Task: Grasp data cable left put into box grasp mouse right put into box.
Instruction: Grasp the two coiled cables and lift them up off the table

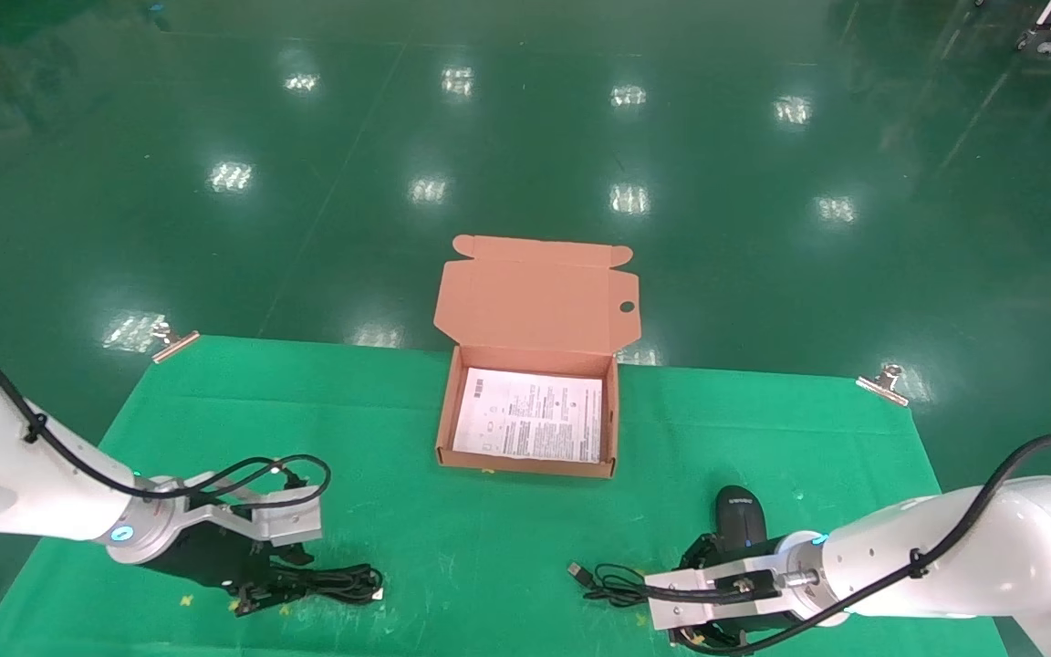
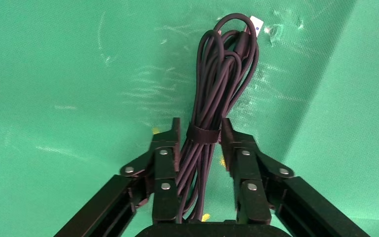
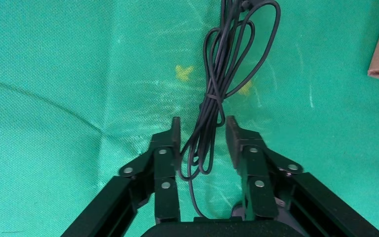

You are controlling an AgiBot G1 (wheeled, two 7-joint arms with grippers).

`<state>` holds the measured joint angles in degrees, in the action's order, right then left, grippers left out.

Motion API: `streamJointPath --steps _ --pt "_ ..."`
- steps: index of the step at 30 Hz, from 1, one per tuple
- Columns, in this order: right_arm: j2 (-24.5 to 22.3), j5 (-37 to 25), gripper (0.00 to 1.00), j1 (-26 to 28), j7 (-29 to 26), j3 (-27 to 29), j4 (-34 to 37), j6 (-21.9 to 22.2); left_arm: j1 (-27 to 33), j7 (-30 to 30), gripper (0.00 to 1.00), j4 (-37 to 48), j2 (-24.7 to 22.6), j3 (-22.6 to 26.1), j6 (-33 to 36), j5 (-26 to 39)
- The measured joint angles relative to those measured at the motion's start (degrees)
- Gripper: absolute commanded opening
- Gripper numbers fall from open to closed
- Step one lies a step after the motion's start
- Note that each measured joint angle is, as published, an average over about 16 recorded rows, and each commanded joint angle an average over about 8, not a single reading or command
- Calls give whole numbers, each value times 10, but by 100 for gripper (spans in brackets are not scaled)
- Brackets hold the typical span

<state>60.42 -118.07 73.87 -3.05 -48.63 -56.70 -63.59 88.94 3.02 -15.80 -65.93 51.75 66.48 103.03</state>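
**Inspector A:** Where does the left tool [image 2: 200, 136] stand?

**Inspector B:** Low over the near-left part of the green cloth-covered table [image 1: 416, 529]. Its fingers straddle the black data cable wound as a long narrow bundle [image 2: 217, 94], one on each side of the strap cinching its middle. The pads sit close against the bundle, with a slim gap on each side. The tool reads as released, not clenched. The cable lies flat on the table, its pale connector tip pointing away from the wrist.

**Inspector A:** And the right tool [image 3: 202, 133]?

**Inspector B:** Low over the near-right part of the table, also released. Its fingers flank the thin black mouse cord [image 3: 222, 74], gathered in loose loops, with clear gaps on both sides. The black oval computer mouse [image 1: 739, 516] rests on the table just beyond the right wrist, between that arm and the box.

**Inspector A:** The box?

**Inspector B:** The shallow orange-brown cardboard box [image 1: 442, 429] sits at the table's far centre, lid flap standing open, a white printed leaflet [image 1: 530, 415] lying flat on its bottom. It stands well apart from both tools.
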Motion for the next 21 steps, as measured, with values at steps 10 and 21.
streamJointPath --steps 10,21 --pt "0 0 0 0 0 0 -1 0 0 0 0 -1 1 0 1 0" --pt "-35 14 0 12 -32 24 -32 -2 19 12 0 -41 29 -3 13 -1"
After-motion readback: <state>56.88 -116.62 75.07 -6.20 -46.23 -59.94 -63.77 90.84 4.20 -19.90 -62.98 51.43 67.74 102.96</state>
